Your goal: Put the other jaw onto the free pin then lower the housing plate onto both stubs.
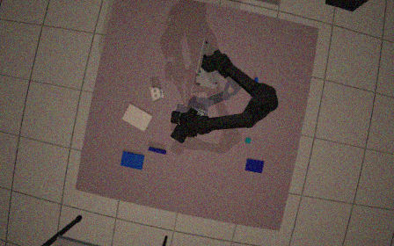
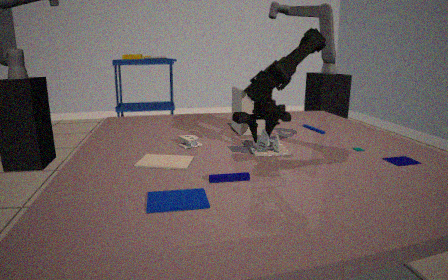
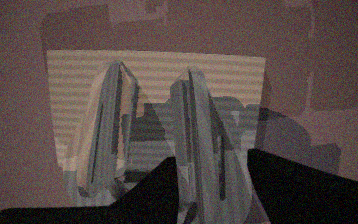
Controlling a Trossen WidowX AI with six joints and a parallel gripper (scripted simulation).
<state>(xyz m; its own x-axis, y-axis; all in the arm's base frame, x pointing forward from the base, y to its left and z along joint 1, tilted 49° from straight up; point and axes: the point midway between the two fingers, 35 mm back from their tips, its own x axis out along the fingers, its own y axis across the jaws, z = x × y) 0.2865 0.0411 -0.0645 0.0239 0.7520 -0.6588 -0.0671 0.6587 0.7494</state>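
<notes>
The gripper (image 1: 188,124) (image 2: 262,135) (image 3: 212,161) is closed around the grey loose jaw (image 2: 263,141) (image 3: 200,145), upright over the ribbed base plate (image 2: 270,153) (image 3: 225,65), beside the other jaw (image 2: 275,143) (image 3: 107,132); whether the teeth mesh, I cannot tell. The white housing plate (image 1: 156,93) (image 2: 190,141) lies off the base, on the pinkish mat (image 1: 211,189) (image 2: 300,215), near a cream slab (image 1: 137,117) (image 2: 164,161)

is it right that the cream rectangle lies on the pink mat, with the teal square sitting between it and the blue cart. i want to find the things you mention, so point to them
Not the teal square's place: the top view shows the teal square (image 1: 248,141) (image 2: 358,149) off by the dark blue rectangle (image 1: 254,165) (image 2: 402,161). The cream rectangle (image 1: 137,117) (image 2: 164,161) does lie on the pink mat (image 1: 185,193) (image 2: 310,225).
</notes>
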